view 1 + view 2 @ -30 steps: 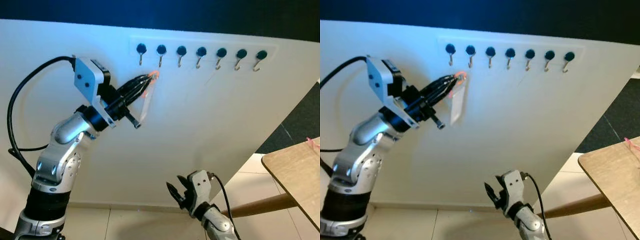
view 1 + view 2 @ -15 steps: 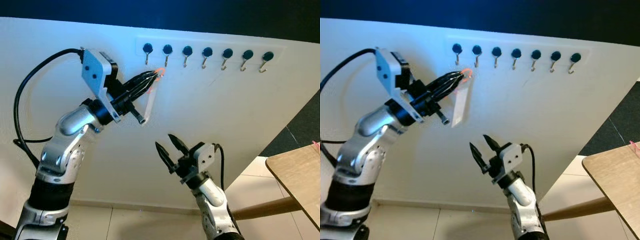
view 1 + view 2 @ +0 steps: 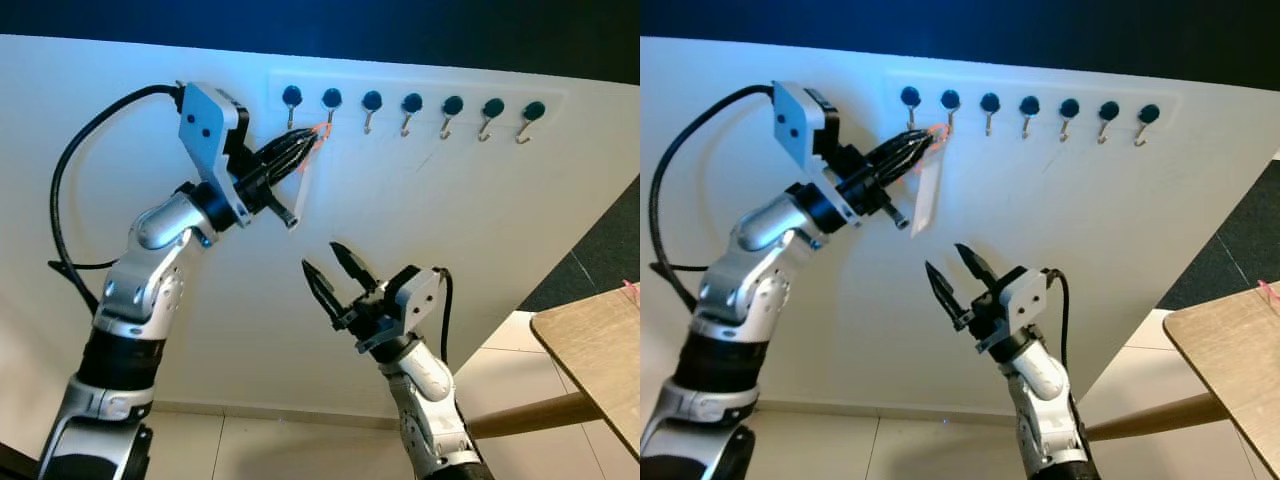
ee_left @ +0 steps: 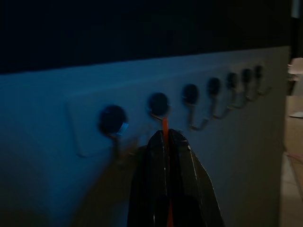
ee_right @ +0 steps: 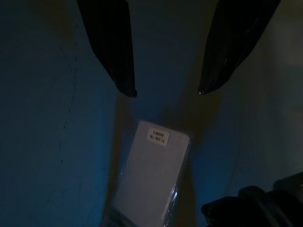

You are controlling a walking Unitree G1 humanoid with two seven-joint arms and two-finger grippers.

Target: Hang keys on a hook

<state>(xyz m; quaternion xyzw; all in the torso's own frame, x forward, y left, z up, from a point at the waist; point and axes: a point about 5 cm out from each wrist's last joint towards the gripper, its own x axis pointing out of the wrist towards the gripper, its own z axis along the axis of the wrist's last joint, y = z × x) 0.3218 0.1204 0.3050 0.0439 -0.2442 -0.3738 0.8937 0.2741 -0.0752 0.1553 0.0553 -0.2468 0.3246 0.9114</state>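
The keys here are a flat white rectangular card tag (image 3: 299, 190) in a clear glossy sleeve, hung from a thin orange loop (image 3: 318, 131). The loop is pinched between the closed black fingers of the left gripper (image 3: 308, 140), held up against the wall just below the second hook from the left (image 3: 329, 106), and the tag dangles below the fingertips, close to the wall. In the left wrist view the orange strand (image 4: 165, 130) runs up out of the slit between the two pressed-together fingers (image 4: 154, 156), its top reaching the base of a round dark knob (image 4: 158, 102); whether the loop is over the hook itself cannot be told.

The hooks form a straight row on a pale rectangular rail (image 3: 420, 85) fixed to the smooth white wall (image 3: 480, 220): seven round dark knobs, each with a small curved metal hook beneath.

The right gripper (image 3: 330, 270) is raised below and to the right of the tag, its long tapered black fingers spread apart, gripping nothing, pointing up towards the card. In the right wrist view the card (image 5: 151, 175) lies just past the two separated fingertips (image 5: 125, 85), a small printed label near its upper edge.

At the right edge stands a wooden counter (image 3: 590, 350) with a rounded corner and a round wooden leg (image 3: 520, 412), above a pale tiled floor (image 3: 250, 450).
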